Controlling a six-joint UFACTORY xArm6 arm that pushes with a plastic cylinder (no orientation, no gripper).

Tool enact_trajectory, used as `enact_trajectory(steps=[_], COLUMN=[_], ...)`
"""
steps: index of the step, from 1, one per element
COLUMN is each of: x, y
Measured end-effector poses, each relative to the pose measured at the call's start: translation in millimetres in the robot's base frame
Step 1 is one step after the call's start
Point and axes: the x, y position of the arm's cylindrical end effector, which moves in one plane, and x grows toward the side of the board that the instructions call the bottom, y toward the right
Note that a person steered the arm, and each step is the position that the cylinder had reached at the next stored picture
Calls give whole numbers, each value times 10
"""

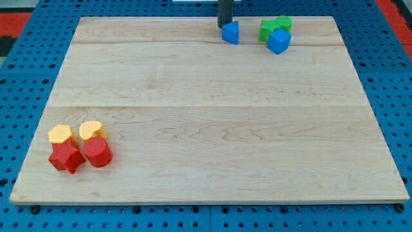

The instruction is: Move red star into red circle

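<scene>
Wooden board (212,116) fills most of frame, sits on blue pegboard surface (26,58). Dark rod comes down from top edge, my tip (224,25) at top centre, touching or just behind upper left side of small blue block (230,32), shape looks like triangle; exact contact hard to tell. No claw on this rig, only straight rod, so nothing clenched, released or grasped. To right of that, near top edge: green block (273,27), shape unclear, partly covered by second blue block (279,41) which touches its lower right side. Task items far away in lower left of frame. Red star (66,156) lies near board's left edge, low down. Red circle (98,153) sits immediately right of red star, touching it. Two yellow blocks directly above them: yellow block on left (60,134), shape roughly hexagonal or rounded, above red star and touching it; yellow block on right (91,130), possibly heart-like, above red circle and touching it. All four form tight cluster. Tip well apart from that cluster, opposite end of board diagonally. Middle, right and bottom of board show only plain wood grain.
</scene>
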Motion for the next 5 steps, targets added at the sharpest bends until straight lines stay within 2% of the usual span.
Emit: enact_trajectory(steps=[1,2,3,4,5], x=[20,695,1719,2151,2176], y=[-282,-1306,-2215,-3389,-3422])
